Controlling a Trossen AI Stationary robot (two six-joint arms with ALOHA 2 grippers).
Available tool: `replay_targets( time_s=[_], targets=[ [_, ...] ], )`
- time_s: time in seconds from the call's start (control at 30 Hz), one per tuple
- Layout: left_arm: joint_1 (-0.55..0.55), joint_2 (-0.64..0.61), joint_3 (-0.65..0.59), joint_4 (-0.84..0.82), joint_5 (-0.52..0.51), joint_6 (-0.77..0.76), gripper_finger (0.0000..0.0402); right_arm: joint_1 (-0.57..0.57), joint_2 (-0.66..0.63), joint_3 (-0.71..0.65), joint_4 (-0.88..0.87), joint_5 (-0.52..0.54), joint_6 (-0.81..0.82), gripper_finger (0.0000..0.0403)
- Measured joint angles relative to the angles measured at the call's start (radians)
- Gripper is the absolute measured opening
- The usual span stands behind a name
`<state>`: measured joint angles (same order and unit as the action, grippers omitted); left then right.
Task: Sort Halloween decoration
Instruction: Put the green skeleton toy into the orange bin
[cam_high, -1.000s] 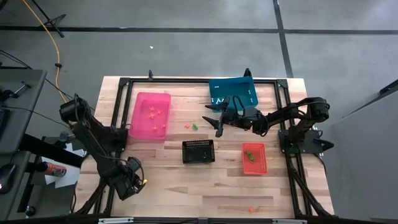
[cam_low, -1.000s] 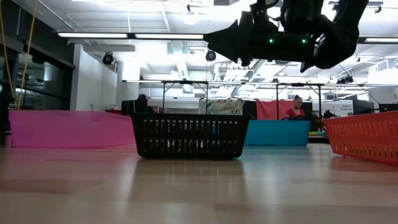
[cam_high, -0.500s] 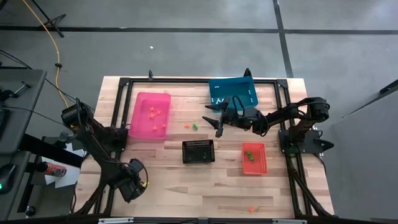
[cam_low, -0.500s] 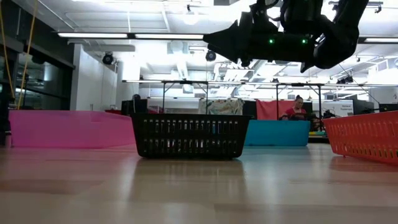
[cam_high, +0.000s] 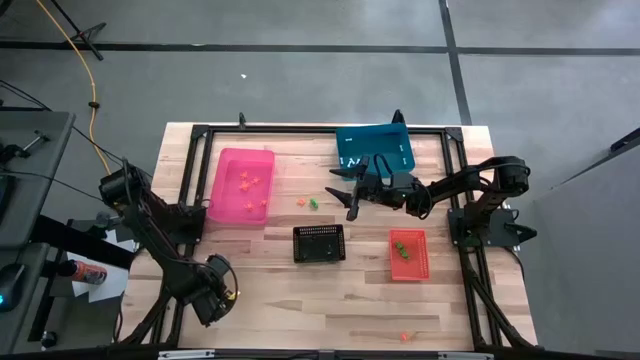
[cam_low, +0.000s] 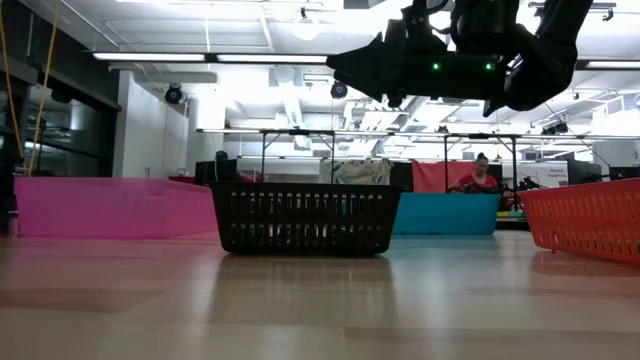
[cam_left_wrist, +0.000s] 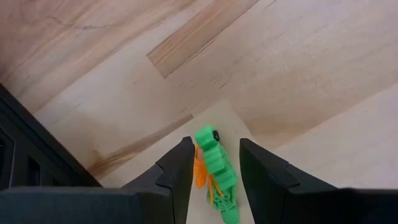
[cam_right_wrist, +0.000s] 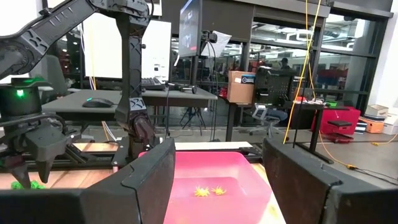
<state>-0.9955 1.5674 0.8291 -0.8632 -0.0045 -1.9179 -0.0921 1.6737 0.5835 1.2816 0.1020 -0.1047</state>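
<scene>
My left gripper (cam_left_wrist: 216, 143) points down over the table's near left corner (cam_high: 224, 292). It is part open around a green trinket (cam_left_wrist: 217, 167) and an orange trinket (cam_left_wrist: 200, 174). My right gripper (cam_high: 350, 197) hangs open above the table's middle, pointing toward the pink bin (cam_high: 241, 187), with nothing between its fingers (cam_right_wrist: 217, 186). An orange trinket (cam_high: 300, 202) and a green one (cam_high: 313, 203) lie on the wood near it. Orange trinkets (cam_right_wrist: 208, 191) lie in the pink bin, and green ones (cam_high: 402, 248) in the red bin (cam_high: 408, 254). My left gripper has the green trinket (cam_left_wrist: 231, 183) and the orange trinket (cam_left_wrist: 199, 167) side by side between its two fingers. The orange one is nearer one finger and the green one nearer the other. The fingers come from above, pointing down. I cannot tell whether the trinkets rest on the wood.
A black basket (cam_high: 319, 243) stands at the table's middle and a blue bin (cam_high: 375, 147) at the far edge. One orange trinket (cam_high: 405, 336) lies near the near right corner. A black frame rail (cam_left_wrist: 25, 155) runs close beside my left gripper.
</scene>
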Motion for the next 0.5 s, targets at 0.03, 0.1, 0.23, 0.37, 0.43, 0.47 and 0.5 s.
replay_targets(
  time_s=[0.03,0.1,0.23,0.37,0.43,0.47,0.5],
  targets=[
    [0.0,0.008,0.0,0.001,0.003,0.0,0.0115,0.0,0.0,0.0,0.0,0.0,0.0,0.0236],
    [0.0,0.025,0.0,-0.001,0.021,0.0,0.0115,0.0,0.0,0.0,-0.001,0.0,0.0,0.0236],
    [0.0,0.036,0.0,-0.002,0.026,0.0,0.0115,0.0,0.0,0.0,-0.006,0.0,0.0,0.0236],
    [0.0,0.036,0.0,-0.006,0.022,0.001,0.0113,0.0,0.0,0.0,-0.006,0.0,0.0,0.0236],
    [0.0,0.036,0.0,-0.006,0.022,0.001,0.0106,0.0,0.0,0.0,-0.006,0.0,-0.001,0.0236],
    [0.0,0.036,0.0,-0.007,0.022,0.002,0.0099,0.0,0.0,0.0,-0.006,0.0,-0.003,0.0236],
    [0.0,0.036,0.0,-0.008,0.021,0.008,0.0089,0.0,0.0,0.0,-0.006,0.0,-0.005,0.0236]
  ],
)
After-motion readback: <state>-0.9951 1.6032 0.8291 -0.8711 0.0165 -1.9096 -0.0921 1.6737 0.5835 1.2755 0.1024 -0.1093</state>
